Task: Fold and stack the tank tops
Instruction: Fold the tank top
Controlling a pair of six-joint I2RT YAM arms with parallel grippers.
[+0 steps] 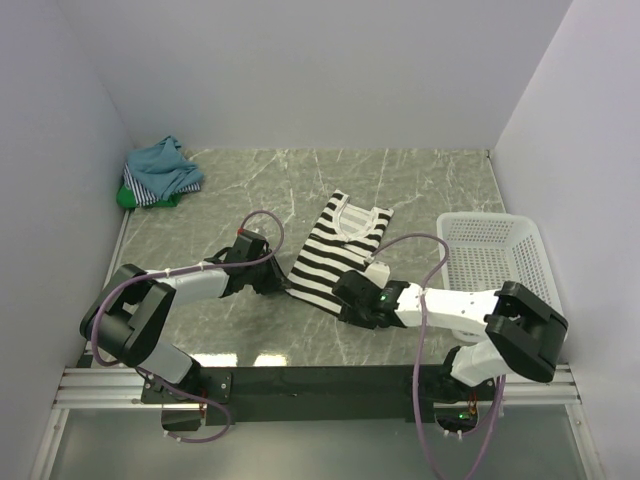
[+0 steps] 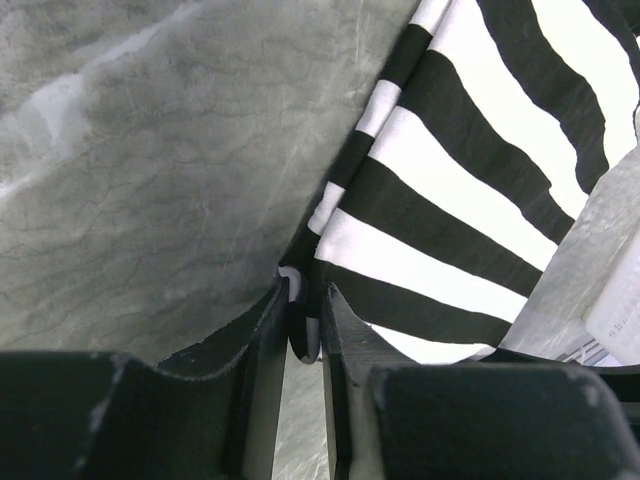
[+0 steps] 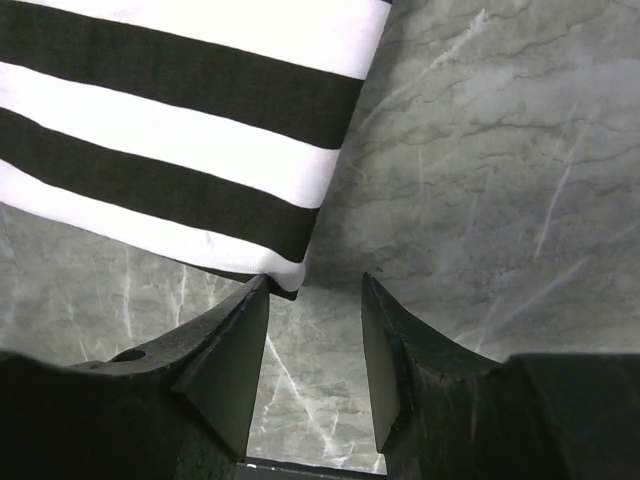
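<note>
A black-and-white striped tank top (image 1: 340, 245) lies flat mid-table, neckline toward the back. My left gripper (image 1: 281, 284) is at its near left hem corner. In the left wrist view the jaws (image 2: 305, 292) pinch a folded bit of that hem, and the striped tank top (image 2: 450, 180) spreads away to the right. My right gripper (image 1: 347, 291) sits at the near right hem corner and is open. In the right wrist view the striped tank top's (image 3: 170, 130) corner touches the left fingertip (image 3: 255, 300), with only bare table between the right gripper's (image 3: 315, 283) fingers.
More tank tops, teal on top with thin stripes and green beneath, are heaped (image 1: 158, 172) in the back left corner. A white lattice basket (image 1: 495, 255) stands at the right wall. Grey walls close in three sides of the marble table (image 1: 430, 190).
</note>
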